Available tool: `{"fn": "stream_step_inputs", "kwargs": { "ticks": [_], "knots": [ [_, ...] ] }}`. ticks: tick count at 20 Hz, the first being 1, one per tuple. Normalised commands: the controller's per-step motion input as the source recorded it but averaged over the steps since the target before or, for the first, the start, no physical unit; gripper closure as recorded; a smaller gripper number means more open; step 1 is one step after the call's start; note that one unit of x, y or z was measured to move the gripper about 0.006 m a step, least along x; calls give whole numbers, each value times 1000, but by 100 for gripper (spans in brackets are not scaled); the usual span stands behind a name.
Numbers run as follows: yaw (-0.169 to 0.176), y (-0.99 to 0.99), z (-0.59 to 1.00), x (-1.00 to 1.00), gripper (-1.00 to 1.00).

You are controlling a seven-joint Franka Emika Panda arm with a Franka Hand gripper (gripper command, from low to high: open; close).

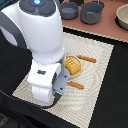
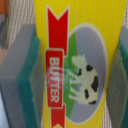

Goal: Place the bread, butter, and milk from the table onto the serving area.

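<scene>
From the wrist view the gripper (image 2: pixel 70 75) has its two grey, green-edged fingers (image 2: pixel 22 75) spread apart on either side of the butter (image 2: pixel 75 60), the yellow box with its red label filling the gap between them; whether the pads actually press its sides I cannot tell. In the exterior view the arm hangs low over the serving area (image 1: pixel 100 65), hiding the butter beneath it. The bread (image 1: pixel 73 64) sits on the mat just beside the gripper, with an orange stick (image 1: pixel 86 59) beyond it.
</scene>
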Motion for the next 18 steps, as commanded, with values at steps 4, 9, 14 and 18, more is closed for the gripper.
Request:
{"fn": "stream_step_inputs", "kwargs": {
  "ticks": [4,9,14,18],
  "knots": [
    [-4,-272,0,291,-100],
    [-21,-126,104,470,-100],
    [-103,-50,855,327,-100],
    [-65,35,1000,84,-100]
  ]
}}
